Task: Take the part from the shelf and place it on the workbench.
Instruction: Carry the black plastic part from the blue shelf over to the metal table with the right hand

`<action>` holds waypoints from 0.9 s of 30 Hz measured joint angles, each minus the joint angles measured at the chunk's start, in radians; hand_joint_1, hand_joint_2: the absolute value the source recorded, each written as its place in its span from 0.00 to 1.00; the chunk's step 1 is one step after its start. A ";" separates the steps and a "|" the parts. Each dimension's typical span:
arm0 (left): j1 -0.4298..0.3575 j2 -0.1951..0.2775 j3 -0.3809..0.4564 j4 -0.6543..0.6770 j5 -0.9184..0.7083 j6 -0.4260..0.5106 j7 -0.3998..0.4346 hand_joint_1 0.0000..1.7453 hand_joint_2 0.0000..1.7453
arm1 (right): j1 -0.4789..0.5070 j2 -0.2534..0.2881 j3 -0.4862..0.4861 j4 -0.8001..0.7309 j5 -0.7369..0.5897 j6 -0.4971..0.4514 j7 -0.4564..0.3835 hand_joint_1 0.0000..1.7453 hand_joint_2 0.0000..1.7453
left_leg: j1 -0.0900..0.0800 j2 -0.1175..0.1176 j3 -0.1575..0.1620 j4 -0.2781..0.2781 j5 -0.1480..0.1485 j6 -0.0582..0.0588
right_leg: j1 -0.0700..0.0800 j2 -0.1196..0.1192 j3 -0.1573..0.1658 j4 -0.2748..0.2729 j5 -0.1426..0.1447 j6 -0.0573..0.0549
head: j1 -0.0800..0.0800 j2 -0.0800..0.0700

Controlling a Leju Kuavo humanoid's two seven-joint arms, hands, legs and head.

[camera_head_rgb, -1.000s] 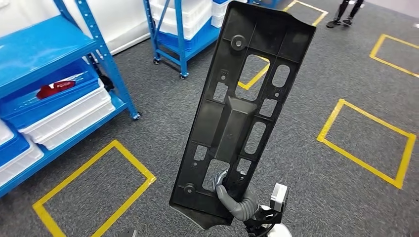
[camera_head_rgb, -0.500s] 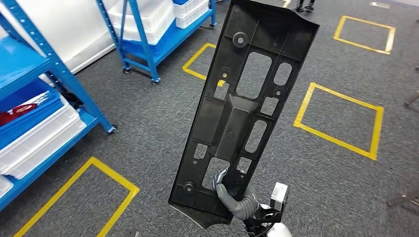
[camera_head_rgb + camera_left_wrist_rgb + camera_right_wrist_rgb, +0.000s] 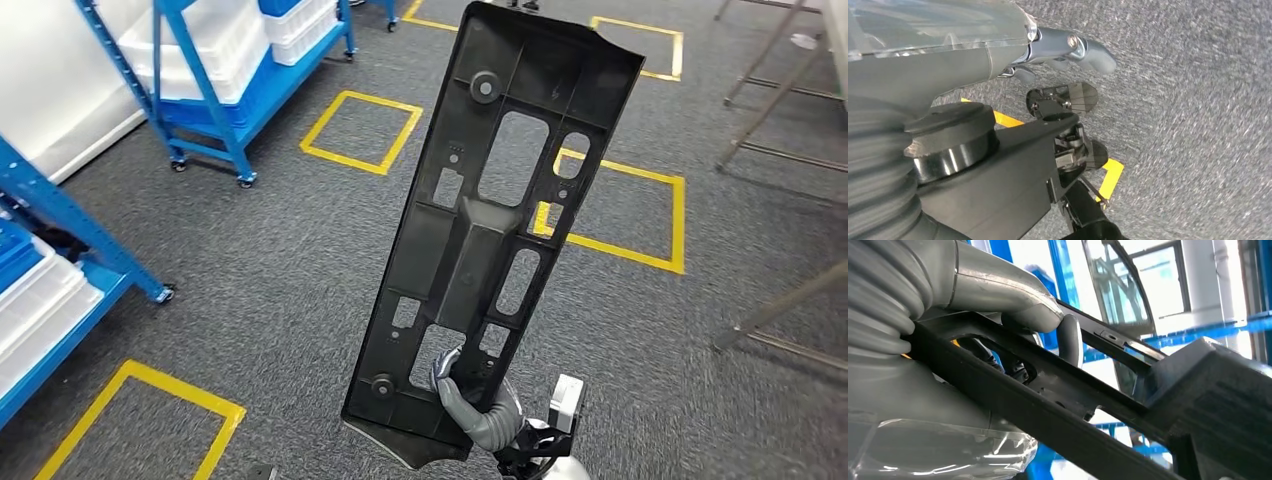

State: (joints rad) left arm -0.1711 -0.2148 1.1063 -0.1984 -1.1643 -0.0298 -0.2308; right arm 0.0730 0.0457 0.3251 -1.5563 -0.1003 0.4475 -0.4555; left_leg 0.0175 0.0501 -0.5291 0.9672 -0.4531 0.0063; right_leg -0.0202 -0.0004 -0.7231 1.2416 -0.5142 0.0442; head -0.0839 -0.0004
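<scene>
Part (image 3: 500,215) stands upright, right hand (image 3: 462,392) clamped through its lower cutout for carrying; left hand (image 3: 1068,52) hangs, grasp unclear.

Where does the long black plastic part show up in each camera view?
Head view: the black part stands upright at centre, the right hand gripping its lower end.
Right wrist view: the black part crosses the picture diagonally.
Left wrist view: not in it.
Shared landmark: the right hand's grey thumb hooked through a cutout.
</scene>
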 joint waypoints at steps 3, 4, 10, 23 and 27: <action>-0.004 -0.001 0.000 0.000 0.000 0.000 -0.001 0.00 1.00 | -0.002 0.000 0.000 0.000 0.000 0.003 0.000 0.96 1.00 | -0.002 0.029 0.004 0.014 -0.016 -0.017 | -0.002 -0.054 0.104 -0.189 0.078 -0.003 | 0.000 0.000; -0.006 -0.001 0.000 0.000 0.000 0.000 -0.002 0.00 1.00 | -0.002 0.000 0.000 -0.001 0.000 0.003 0.000 0.96 1.00 | -0.005 0.035 0.006 0.018 -0.021 -0.024 | 0.000 -0.066 0.119 -0.218 0.084 -0.010 | 0.000 0.000; -0.009 -0.002 0.000 0.000 0.001 0.000 -0.003 0.00 1.00 | -0.004 0.000 -0.001 -0.006 -0.001 0.004 0.000 0.96 1.00 | 0.002 0.004 -0.015 0.102 -0.092 -0.054 | -0.002 -0.013 0.120 -0.229 0.086 -0.053 | 0.000 0.000; -0.003 0.000 0.000 0.000 0.001 0.000 -0.002 0.00 1.00 | -0.002 0.000 -0.001 -0.006 -0.001 0.004 0.000 0.96 1.00 | -0.007 -0.102 -0.015 0.035 -0.016 -0.010 | 0.009 0.133 0.108 -0.225 0.096 -0.030 | 0.000 0.000; -0.006 -0.002 0.000 0.000 0.001 -0.002 -0.003 0.00 1.00 | -0.002 -0.002 -0.001 -0.006 0.000 0.004 -0.001 0.96 1.00 | -0.001 -0.061 -0.010 0.017 -0.004 0.006 | 0.011 0.047 0.056 -0.119 0.030 -0.018 | 0.000 0.000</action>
State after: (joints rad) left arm -0.1773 -0.2170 1.1063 -0.1980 -1.1636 -0.0317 -0.2334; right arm 0.0709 0.0438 0.3239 -1.5624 -0.1006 0.4514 -0.4562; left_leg 0.0167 -0.0109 -0.5388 0.9846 -0.4569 0.0127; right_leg -0.0096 0.0461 -0.6676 1.1229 -0.4838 0.0264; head -0.0837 -0.0004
